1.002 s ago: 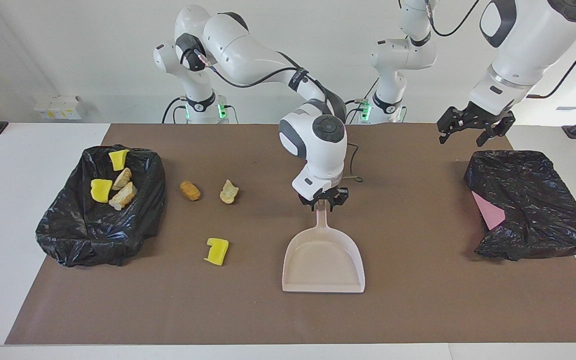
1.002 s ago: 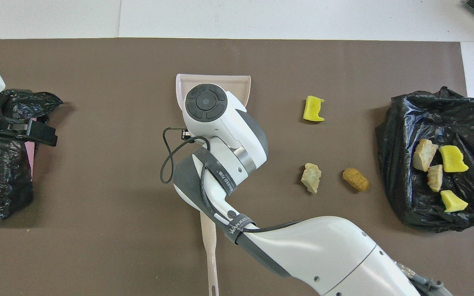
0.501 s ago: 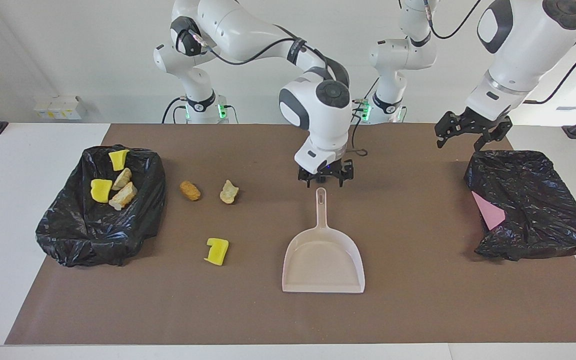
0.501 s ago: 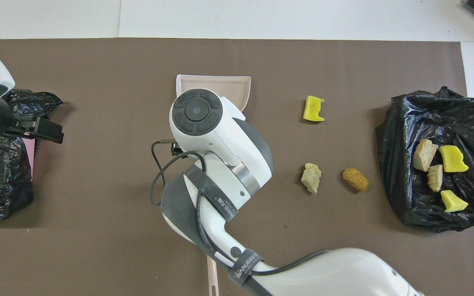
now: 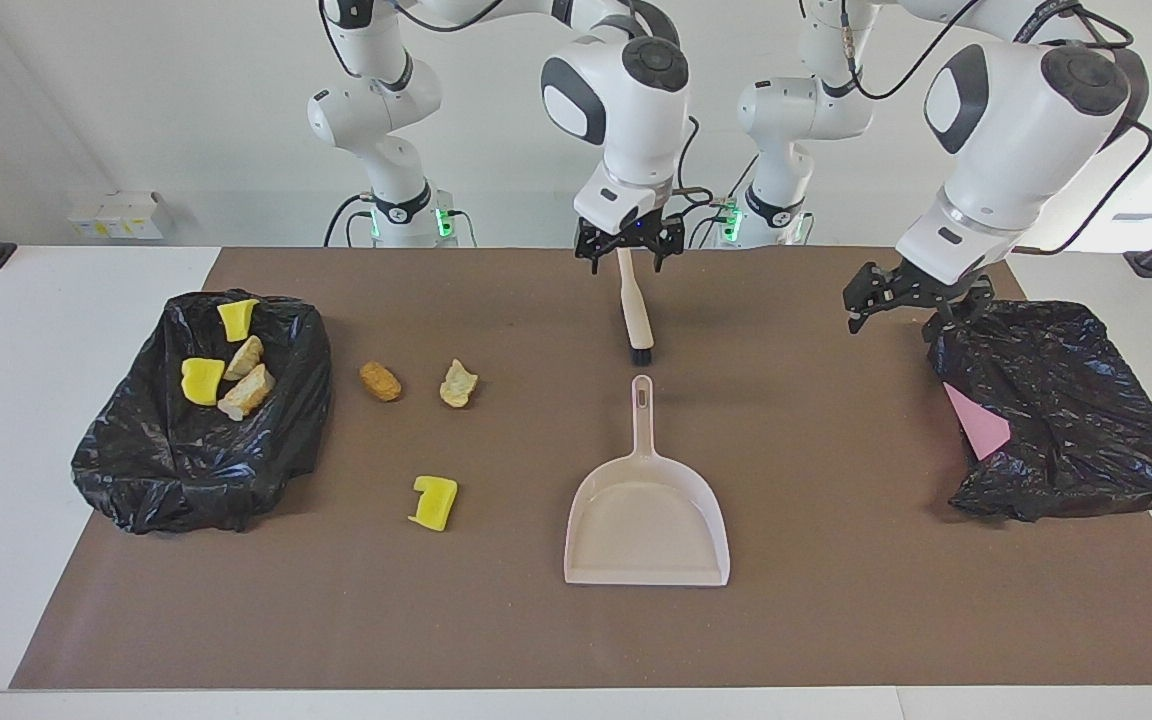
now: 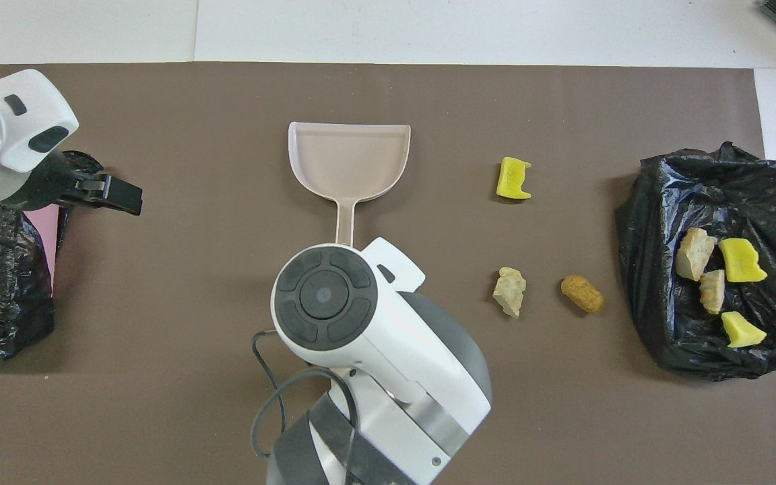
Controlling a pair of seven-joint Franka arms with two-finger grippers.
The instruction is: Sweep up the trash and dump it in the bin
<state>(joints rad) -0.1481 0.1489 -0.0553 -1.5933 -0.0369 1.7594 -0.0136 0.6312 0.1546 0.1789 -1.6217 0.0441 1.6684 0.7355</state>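
Finds the right gripper [image 5: 626, 250] spread wide and empty, up over the handle end of the brush [image 5: 635, 315], which lies flat on the mat [image 5: 836, 620]. Finds the dustpan [image 5: 648, 520] ungripped, farther from the robots than the brush, handle toward them. Places the left gripper [image 5: 908, 305], also spread and empty, over the edge of the black bag [image 5: 1066, 400] at the left arm's end. Counts three pieces of trash loose on the mat, toward the right arm's end from the dustpan: yellow piece [image 5: 434, 502], beige chunk [image 5: 458, 383], orange-brown chunk [image 5: 380, 381]. Counts four more inside the bin [image 5: 136, 470].
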